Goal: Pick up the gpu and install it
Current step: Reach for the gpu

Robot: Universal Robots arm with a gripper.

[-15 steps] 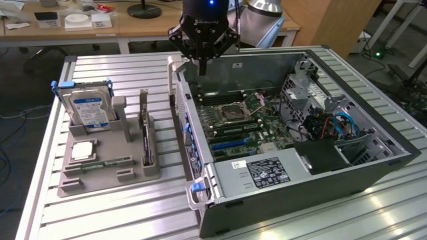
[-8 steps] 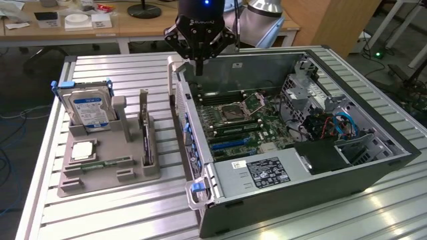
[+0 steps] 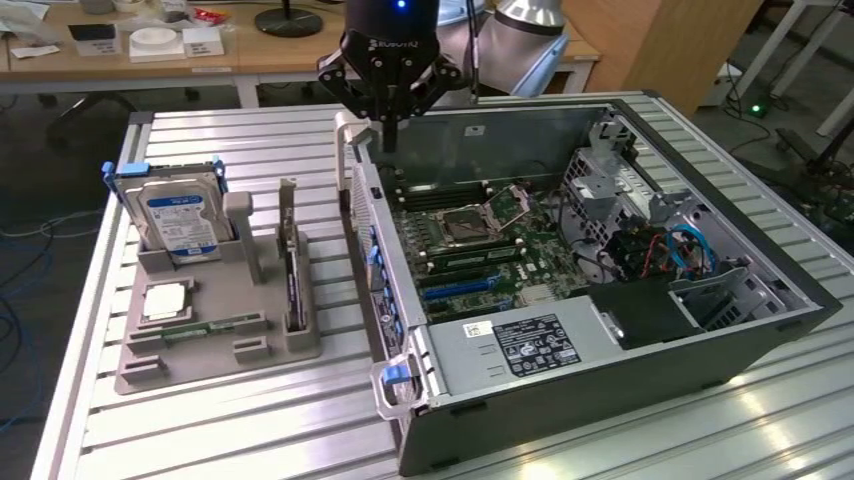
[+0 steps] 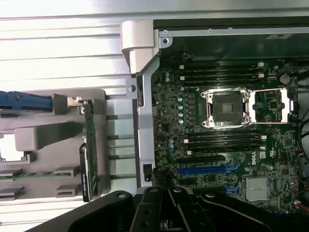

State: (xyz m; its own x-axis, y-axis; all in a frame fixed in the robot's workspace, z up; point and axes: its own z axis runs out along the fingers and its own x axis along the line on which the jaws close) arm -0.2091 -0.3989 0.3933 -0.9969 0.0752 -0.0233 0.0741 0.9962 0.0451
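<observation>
The gpu is a thin dark card standing on edge in a slot of the grey holder, at the exterior view's left of the open computer case. From the wrist view I see the gpu edge-on, with its metal bracket end near the case wall. My gripper hangs over the case's far corner, above the motherboard, well apart from the card. Its fingers are shut and hold nothing. In the wrist view the fingertips sit left of the blue slots.
A silver hard drive with a blue-white label stands in the same holder. A square processor and a green memory stick lie there too. The case's raised side wall separates holder and motherboard. A wooden desk stands behind.
</observation>
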